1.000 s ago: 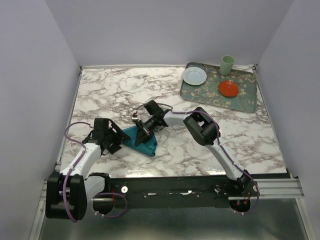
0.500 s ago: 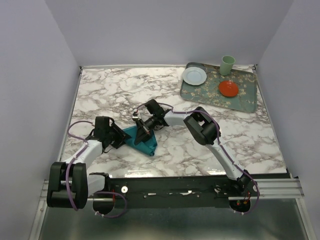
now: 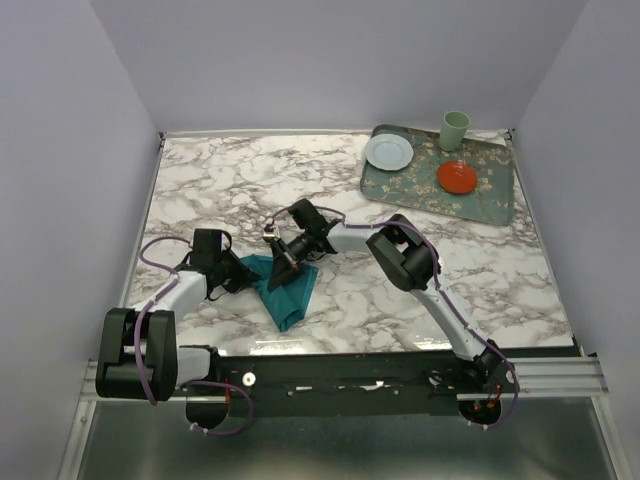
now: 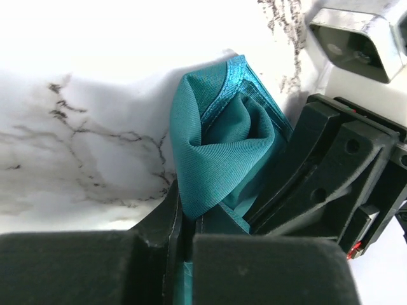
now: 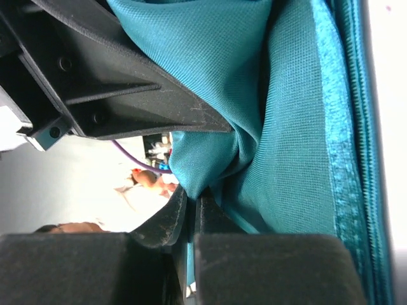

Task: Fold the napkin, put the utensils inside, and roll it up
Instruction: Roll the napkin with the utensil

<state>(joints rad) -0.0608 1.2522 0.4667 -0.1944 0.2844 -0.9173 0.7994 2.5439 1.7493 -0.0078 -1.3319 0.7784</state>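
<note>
The teal napkin (image 3: 284, 292) is bunched up at the near left of the marble table, pinched from both sides. My left gripper (image 3: 240, 272) is shut on its left edge; in the left wrist view a fold of napkin (image 4: 222, 146) runs down into the shut left gripper (image 4: 187, 219). My right gripper (image 3: 283, 262) is shut on the upper part; the right wrist view shows napkin (image 5: 299, 114) caught in the right gripper (image 5: 193, 197). The two grippers sit almost against each other. The utensils are out of view.
A patterned grey-green tray (image 3: 480, 205) lies at the far right with a white plate (image 3: 388, 151), a red bowl (image 3: 456, 177) and a green cup (image 3: 455, 130). Walls close in the table's left, back and right.
My left gripper moved in from the left and closed on the napkin. The right gripper tightened its pinch. The napkin's free corner now points down toward the near edge.
</note>
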